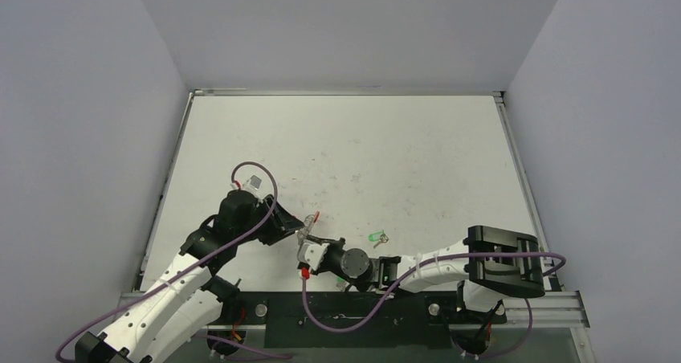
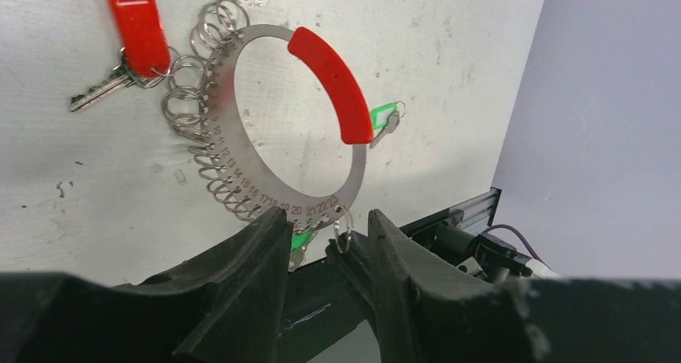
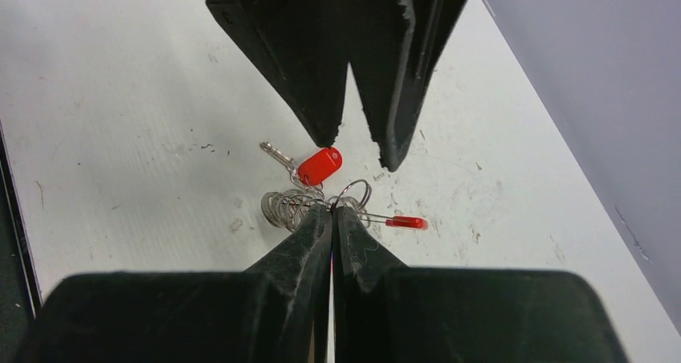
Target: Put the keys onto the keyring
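Keyring (image 2: 225,138) stands upright over the bench (image 2: 80,186), pinched in the tightly closed right tool (image 3: 332,212). Left tool (image 2: 327,212), jaws partly apart, straddles one small wire ring at its lower rim; no key is being threaded yet. Next: close on that ring, then fetch a key (image 2: 385,118).

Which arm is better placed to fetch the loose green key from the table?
Probably left: the left gripper is open, holding nothing; the right gripper is shut on the keyring. The green key lies loose on the table.
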Available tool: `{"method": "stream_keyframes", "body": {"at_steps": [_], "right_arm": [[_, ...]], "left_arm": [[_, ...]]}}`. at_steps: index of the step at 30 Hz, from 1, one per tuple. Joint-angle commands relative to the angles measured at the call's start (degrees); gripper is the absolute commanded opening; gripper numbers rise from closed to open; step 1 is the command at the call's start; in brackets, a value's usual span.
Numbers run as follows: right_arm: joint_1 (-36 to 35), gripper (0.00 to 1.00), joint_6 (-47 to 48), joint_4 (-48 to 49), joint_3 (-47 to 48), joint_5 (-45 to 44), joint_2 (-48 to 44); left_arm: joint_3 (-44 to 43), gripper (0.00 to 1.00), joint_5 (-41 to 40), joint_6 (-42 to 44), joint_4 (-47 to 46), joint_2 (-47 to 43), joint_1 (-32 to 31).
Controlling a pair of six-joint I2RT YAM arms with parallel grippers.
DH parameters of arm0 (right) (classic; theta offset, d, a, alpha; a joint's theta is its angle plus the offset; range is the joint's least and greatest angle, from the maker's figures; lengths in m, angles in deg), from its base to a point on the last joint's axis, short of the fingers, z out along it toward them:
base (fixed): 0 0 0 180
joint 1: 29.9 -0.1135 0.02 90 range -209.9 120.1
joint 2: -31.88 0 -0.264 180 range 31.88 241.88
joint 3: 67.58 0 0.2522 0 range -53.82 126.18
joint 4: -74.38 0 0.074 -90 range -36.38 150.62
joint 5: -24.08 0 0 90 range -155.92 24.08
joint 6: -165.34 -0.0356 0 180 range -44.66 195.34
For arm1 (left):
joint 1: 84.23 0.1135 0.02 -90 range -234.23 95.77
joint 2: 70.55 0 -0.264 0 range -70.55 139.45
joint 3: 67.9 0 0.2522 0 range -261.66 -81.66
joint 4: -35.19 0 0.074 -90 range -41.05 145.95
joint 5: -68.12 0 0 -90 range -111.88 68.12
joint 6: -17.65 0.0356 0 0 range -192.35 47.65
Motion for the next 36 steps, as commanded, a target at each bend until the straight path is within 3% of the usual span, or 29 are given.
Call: {"method": "stream_keyframes", "body": {"at_steps": [1, 9, 16, 23, 36], "right_arm": [[-1.27, 0.00, 2.63, 4.78, 0.25, -2.90, 1.35], [-2.15, 0.00, 3.00, 6.10, 0.60, -5.45, 2.80], [-2.24, 0.00, 2.56, 6.71, 0.68, -6.29, 3.17], [-2.33, 0.00, 0.05, 4.60, 2.12, -7.22, 3.55], [-2.26, 0.00, -4.29, 1.55, 3.50, -5.92, 2.27]], "left_arm": [[-1.59, 0.39, 3.26, -0.75, -5.61, -0.19, -0.12], [-0.36, 0.36, 6.17, 0.00, -7.30, 0.60, -0.12], [-0.50, 0.36, 6.09, 3.08, -2.75, 2.30, -0.85], [1.81, 0.37, 7.99, 2.39, -7.29, 1.38, -2.22], [2.43, 0.25, 6.66, 3.35, -9.81, 4.86, -2.85]]}}
